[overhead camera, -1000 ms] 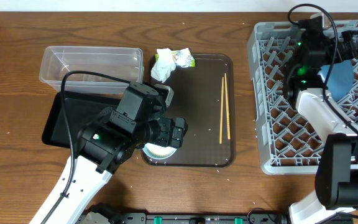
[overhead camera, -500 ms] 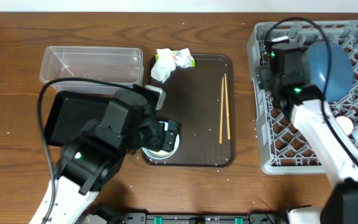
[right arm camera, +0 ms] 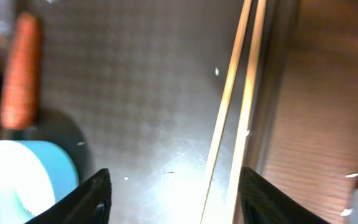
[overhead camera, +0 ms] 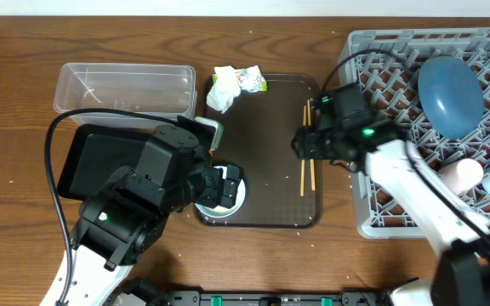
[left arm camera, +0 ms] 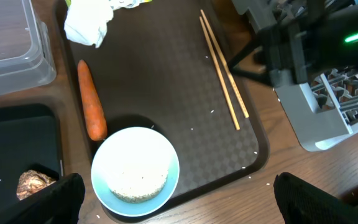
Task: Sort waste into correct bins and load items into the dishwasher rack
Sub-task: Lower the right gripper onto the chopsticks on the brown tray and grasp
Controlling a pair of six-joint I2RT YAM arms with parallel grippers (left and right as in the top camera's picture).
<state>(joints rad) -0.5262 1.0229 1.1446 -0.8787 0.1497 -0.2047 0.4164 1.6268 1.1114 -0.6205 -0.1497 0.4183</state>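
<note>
Chopsticks (overhead camera: 307,149) are your job right now, I think. They lie side by side near the right edge of the brown serving tray (overhead camera: 262,161). Your right gripper (right arm camera: 179,199) hangs just over them. Its fingers are apart, with both sticks between them, and they hold nothing. Next you need to go straight down, pinch both sticks together, and carry them to the dishwasher rack (overhead camera: 381,200). The sticks are thin and lie flat, so one may slip out. The blue plate (overhead camera: 449,93) and the small pink cup (overhead camera: 460,175) sit in the rack. Your left gripper (left arm camera: 179,205) hovers over the white bowl (left arm camera: 98,177), with its fingers wide apart and empty. The bowl has rice (left arm camera: 137,169) in it and stands on the brown tray, with the carrot (left arm camera: 92,99) just beside it. The tissue (overhead camera: 223,89) and the wrapper (overhead camera: 253,80) sit at the far edge of that tray. The brown food lump (left arm camera: 33,183) lies in the black tray (left arm camera: 17,143), and the clear tub (overhead camera: 126,89) is just behind it. All of this rests on a dark wood table (overhead camera: 24,51). Of the room you see only a pale strip past the far edge.
</note>
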